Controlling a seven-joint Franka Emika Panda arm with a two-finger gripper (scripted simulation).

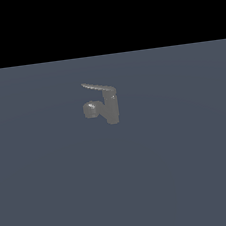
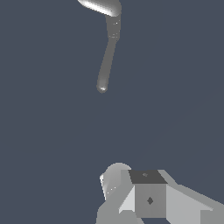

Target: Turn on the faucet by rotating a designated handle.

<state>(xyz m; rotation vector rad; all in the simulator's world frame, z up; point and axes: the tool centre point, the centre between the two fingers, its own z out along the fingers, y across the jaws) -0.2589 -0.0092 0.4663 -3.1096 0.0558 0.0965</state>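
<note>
The faucet (image 1: pixel 107 105) stands just above the exterior frame's centre, its handle (image 1: pixel 97 87) pointing toward upper left. Nothing touches the handle, so the turning seems not yet begun. The gripper (image 2: pixel 131 197) sits well apart; its state cannot be told.

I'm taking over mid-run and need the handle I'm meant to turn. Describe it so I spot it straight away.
On the flat blue-grey surface stands one small dull-grey faucet. The handle is the thin, flat lever joined to the top of its upright body, tapering to a point toward the exterior view's left. The spout below it, on the same side, is stubby and round-ended, whereas the handle is slim and pointed.
</note>
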